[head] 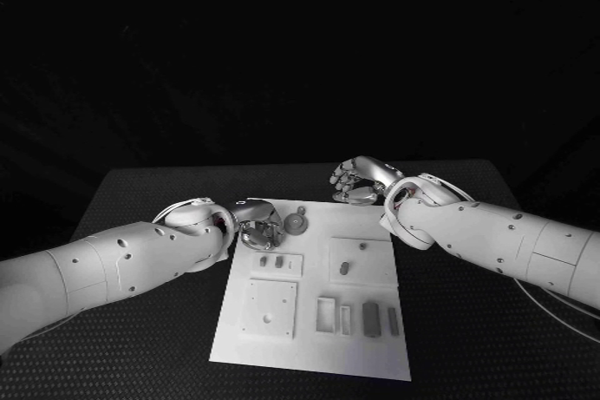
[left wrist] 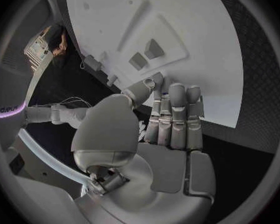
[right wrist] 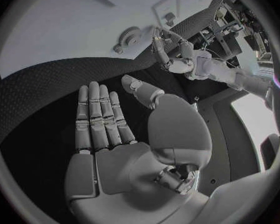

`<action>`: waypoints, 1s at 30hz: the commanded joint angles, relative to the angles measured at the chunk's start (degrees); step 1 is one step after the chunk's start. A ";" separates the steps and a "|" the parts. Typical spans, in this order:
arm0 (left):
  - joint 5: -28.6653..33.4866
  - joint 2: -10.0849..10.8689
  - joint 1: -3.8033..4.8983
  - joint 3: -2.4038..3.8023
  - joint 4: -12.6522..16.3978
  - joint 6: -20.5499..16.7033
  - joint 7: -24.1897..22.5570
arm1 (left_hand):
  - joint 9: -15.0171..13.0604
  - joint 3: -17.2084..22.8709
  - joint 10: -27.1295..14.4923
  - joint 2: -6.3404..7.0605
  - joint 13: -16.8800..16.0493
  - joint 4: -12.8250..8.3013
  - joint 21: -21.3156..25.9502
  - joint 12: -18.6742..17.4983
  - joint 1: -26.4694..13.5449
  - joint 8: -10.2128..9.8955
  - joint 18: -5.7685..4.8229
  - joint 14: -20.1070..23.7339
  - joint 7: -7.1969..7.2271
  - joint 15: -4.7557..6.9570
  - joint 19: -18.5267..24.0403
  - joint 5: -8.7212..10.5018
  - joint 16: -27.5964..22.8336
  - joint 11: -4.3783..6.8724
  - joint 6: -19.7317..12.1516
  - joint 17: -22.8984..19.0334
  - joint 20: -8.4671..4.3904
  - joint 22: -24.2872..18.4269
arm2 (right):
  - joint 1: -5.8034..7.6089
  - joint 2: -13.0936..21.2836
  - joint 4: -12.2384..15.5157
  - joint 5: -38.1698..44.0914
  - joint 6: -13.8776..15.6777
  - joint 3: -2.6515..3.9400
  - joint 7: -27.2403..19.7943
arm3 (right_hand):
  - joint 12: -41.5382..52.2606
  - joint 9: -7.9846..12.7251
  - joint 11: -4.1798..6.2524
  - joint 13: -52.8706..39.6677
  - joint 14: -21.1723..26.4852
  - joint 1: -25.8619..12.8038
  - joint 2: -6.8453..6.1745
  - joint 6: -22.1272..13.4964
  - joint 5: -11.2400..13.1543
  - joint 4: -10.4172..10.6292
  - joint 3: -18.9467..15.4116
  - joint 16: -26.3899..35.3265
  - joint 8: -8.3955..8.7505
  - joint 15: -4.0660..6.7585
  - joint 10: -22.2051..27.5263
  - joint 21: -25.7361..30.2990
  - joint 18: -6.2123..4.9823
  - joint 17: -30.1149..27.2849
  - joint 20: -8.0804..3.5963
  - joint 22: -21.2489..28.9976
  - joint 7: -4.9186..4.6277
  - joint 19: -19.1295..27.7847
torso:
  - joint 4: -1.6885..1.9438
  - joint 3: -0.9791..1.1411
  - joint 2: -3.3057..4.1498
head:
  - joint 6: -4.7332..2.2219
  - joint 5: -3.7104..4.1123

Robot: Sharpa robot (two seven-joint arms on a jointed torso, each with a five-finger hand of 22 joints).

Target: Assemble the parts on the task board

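The left hand (head: 259, 224) sits left of centre in the head view, at the upper left corner of the board (head: 313, 348). Its fingers (left wrist: 177, 117) are curled and close together over the board's edge, holding nothing. Just right of it lies a round, ridged part (head: 296, 220), nearer this hand than the other. Below, more parts rest in shallow pockets: a small oblong (head: 342, 266) mid-board and long slim bars (head: 370, 318) at lower right, their long axes running up the frame. The board is a smooth matt white plate on the dark textured counter (head: 150, 192). The right hand (head: 356, 183) hovers above the board's top edge over the counter, palm flat, fingers (right wrist: 99, 117) extended, empty.
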State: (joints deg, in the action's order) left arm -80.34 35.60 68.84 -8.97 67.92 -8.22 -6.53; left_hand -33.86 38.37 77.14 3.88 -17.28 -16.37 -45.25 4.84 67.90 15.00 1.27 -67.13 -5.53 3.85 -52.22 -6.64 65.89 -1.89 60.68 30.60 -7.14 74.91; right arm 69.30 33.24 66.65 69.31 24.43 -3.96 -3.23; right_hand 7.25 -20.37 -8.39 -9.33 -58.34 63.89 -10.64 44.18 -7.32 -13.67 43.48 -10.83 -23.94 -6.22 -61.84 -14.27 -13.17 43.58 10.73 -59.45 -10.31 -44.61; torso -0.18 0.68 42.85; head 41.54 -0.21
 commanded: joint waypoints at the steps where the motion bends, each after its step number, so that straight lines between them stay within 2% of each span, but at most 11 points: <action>1: 0.78 -0.35 -0.22 -0.24 0.50 1.66 -1.01 | -0.10 0.26 0.38 -0.59 0.11 -0.14 -0.22 0.04 -0.21 0.33 0.87 0.09 -0.11 0.45 -0.41 -0.21 0.25 -0.16 0.42 0.01 -2.70 1.15 | 0.02 -0.03 0.05 0.06 -0.67 0.03 -0.39 | -0.23 0.06 -0.11 0.10 0.06 0.06 -0.19 -0.55 -0.28 0.05 -0.36 0.19 -0.31 -0.14 -0.39 0.29 0.59 -0.09 0.18 -0.06 0.04 -0.19 | 0.09 -0.04 -0.01 | 0.05 0.10; 9: 0.80 -0.54 -0.22 -0.62 0.01 1.56 -0.84 | -0.10 0.27 0.66 -0.59 0.04 -0.16 -0.25 0.13 -0.21 0.32 0.90 -0.02 -0.11 0.52 -0.44 -0.27 0.38 -0.07 0.40 0.04 -2.72 1.15 | 0.02 -0.03 0.02 0.05 -0.68 0.03 -0.39 | -0.24 0.09 -0.13 0.14 0.06 0.08 -0.21 -0.56 -0.36 0.05 -0.37 0.18 -0.31 -0.15 -0.40 0.34 0.57 -0.14 0.18 -0.07 -0.01 -0.20 | 0.00 0.01 -0.01 | 0.06 0.06; 13: 0.63 -0.80 -0.22 -0.79 -0.36 1.56 -0.64 | -0.10 0.28 0.70 -0.58 0.03 -0.17 -0.26 0.14 -0.19 0.32 0.90 -0.04 -0.11 0.53 -0.44 -0.29 0.41 -0.06 0.39 0.04 -2.73 1.15 | 0.02 -0.01 0.03 0.05 -0.66 0.03 -0.39 | -0.25 0.09 -0.13 0.15 0.06 0.07 -0.22 -0.57 -0.37 0.06 -0.39 0.18 -0.31 -0.15 -0.40 0.36 0.57 -0.16 0.19 -0.08 -0.02 -0.21 | 0.02 -0.04 0.00 | 0.05 0.06; 25: 0.34 -1.13 -0.23 -0.84 -1.06 -0.55 0.67 | -0.02 0.30 0.72 -0.62 0.01 -0.07 -0.31 0.08 -0.29 0.14 0.89 -0.02 -0.24 0.56 -0.48 -0.23 0.51 -0.04 0.07 0.06 -2.74 1.15 | 0.02 0.04 0.01 0.05 -0.70 0.03 -0.39 | -0.26 0.12 -0.14 0.20 0.07 0.06 -0.25 -0.58 -0.39 0.09 -0.42 0.17 -0.32 -0.15 -0.41 0.42 0.56 -0.22 0.21 -0.10 -0.04 -0.22 | 0.08 -0.07 -0.03 | 0.01 0.13; 28: 1.65 -1.19 -0.23 -0.84 -1.17 -1.52 -0.13 | 0.03 0.24 0.71 -0.62 0.01 0.03 -0.33 0.04 -0.50 0.02 0.86 -0.01 -0.34 0.55 -0.50 -0.13 0.55 -0.05 -0.13 0.06 -2.73 1.14 | 0.02 0.05 -0.04 0.05 -0.95 0.03 -0.29 | -0.27 0.12 -0.14 0.21 0.07 0.06 -0.25 -0.58 -0.39 0.09 -0.42 0.17 -0.32 -0.15 -0.41 0.43 0.55 -0.22 0.21 -0.10 -0.04 -0.23 | 0.04 -0.05 -0.01 | -0.37 0.13; 30: 2.55 -1.24 -0.23 -0.84 -1.31 -1.33 -0.29 | 0.37 -0.24 0.99 -0.24 -0.09 0.18 -0.38 0.10 -1.42 -0.75 0.85 0.01 -0.92 0.60 -0.56 0.27 0.65 0.03 -1.54 0.05 -2.76 1.12 | 0.02 0.08 -0.08 0.05 -1.04 0.03 -0.26 | -0.27 0.13 -0.14 0.22 0.07 0.06 -0.26 -0.59 -0.39 0.09 -0.43 0.17 -0.32 -0.15 -0.41 0.44 0.55 -0.24 0.21 -0.11 -0.04 -0.23 | 0.05 -0.05 -0.03 | -0.43 0.18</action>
State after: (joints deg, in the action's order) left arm -79.34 34.72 68.90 -9.66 66.57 -9.25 -6.32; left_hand -33.72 38.36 77.59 3.76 -17.28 -16.39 -45.25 4.87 67.37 14.72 1.24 -67.13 -6.39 4.13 -52.22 -6.64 66.23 -1.87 59.79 30.61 -7.14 74.94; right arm 69.30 33.29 66.57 69.26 24.26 -3.96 -3.23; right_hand 7.25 -20.33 -8.39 -9.19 -58.34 63.89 -10.64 43.96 -7.32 -13.51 43.33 -10.83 -23.94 -6.22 -61.84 -14.18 -13.18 43.42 10.72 -59.49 -10.52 -44.61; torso -0.12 0.62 42.83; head 41.27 -0.08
